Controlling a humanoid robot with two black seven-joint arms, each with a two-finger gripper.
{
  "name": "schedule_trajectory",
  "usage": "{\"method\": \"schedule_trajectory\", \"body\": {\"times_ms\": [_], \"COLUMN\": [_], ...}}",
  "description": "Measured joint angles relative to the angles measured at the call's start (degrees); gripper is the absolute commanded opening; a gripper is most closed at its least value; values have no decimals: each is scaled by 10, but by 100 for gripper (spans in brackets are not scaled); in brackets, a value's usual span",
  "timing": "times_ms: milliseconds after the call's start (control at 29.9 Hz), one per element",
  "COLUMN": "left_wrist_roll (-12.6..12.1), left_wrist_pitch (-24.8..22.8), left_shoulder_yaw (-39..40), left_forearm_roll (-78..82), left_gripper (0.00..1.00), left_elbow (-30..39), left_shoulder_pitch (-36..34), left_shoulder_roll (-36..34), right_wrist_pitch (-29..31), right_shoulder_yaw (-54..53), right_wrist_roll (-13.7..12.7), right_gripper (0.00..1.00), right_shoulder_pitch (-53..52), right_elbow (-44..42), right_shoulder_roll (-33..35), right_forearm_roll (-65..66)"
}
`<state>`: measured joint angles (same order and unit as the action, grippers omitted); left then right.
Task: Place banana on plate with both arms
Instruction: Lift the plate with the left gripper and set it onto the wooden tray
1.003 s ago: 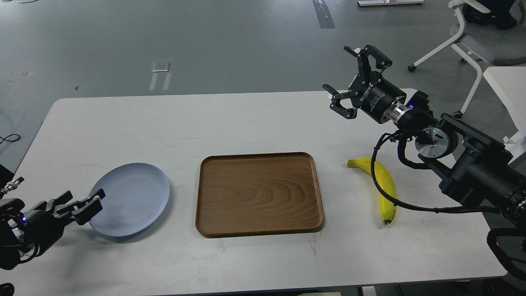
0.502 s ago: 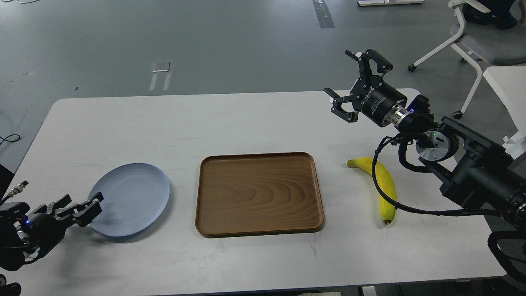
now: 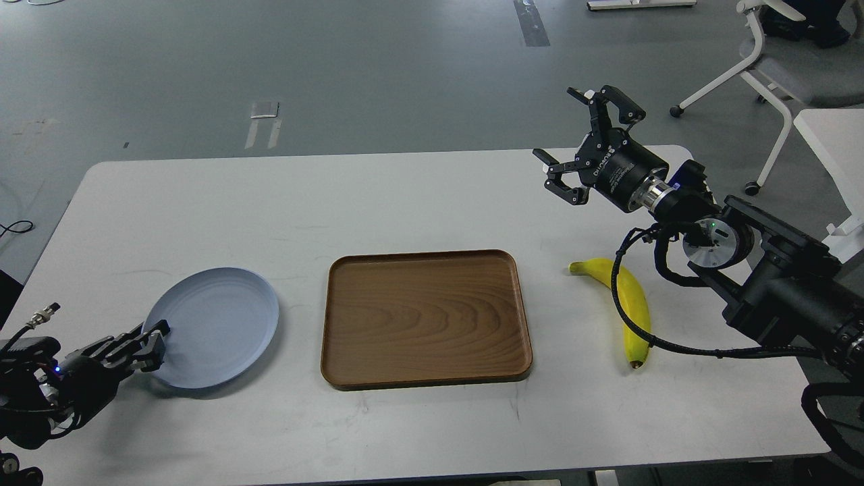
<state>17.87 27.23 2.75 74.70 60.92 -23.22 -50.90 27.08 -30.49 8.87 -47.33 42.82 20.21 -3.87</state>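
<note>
The yellow banana (image 3: 638, 300) lies on the white table (image 3: 405, 196) at the right, and a black arm cable crosses over it. The pale blue-grey plate (image 3: 216, 324) sits at the front left. My right gripper (image 3: 563, 138) is open and empty. It hangs above the table's back right, behind the banana and well apart from it. My left gripper (image 3: 147, 343) is low at the plate's front-left rim. It is dark and seen side-on, and its fingers are closing on the rim.
A rectangular brown wooden tray (image 3: 425, 317) lies between plate and banana. A white office chair (image 3: 776, 61) and the corner of another white table (image 3: 837, 148) stand off the table's right side. My right arm's thick links (image 3: 783, 283) hang over the table's right edge.
My left gripper has sunk lower and closed at the plate's front-left rim. My right gripper has drifted slightly right, still open. The banana and plate have not moved.
</note>
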Motion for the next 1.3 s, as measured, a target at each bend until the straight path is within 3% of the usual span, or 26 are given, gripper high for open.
{"method": "schedule_trajectory", "body": {"times_ms": [435, 736, 1003, 1304], "left_wrist_roll": [14, 19, 41, 41], "left_wrist_pitch": [8, -4, -35, -39], "left_shoulder_yaw": [7, 0, -48, -128], "left_forearm_roll": [1, 12, 13, 12], "left_gripper": [0, 0, 0, 0], "left_elbow": [12, 88, 101, 25], "left_shoulder_pitch": [-23, -117, -219, -261], "left_shoulder_roll": [-9, -1, 79, 194], "right_wrist_pitch": [0, 0, -1, -4], "right_shoulder_yaw": [-2, -3, -5, -9], "right_wrist_roll": [1, 1, 2, 2], "right_gripper": [100, 100, 100, 100], "right_shoulder_pitch": [0, 1, 6, 21], "right_elbow": [1, 6, 16, 30], "right_shoulder_roll": [1, 13, 35, 55], "right_forearm_roll": [0, 0, 0, 0]}}
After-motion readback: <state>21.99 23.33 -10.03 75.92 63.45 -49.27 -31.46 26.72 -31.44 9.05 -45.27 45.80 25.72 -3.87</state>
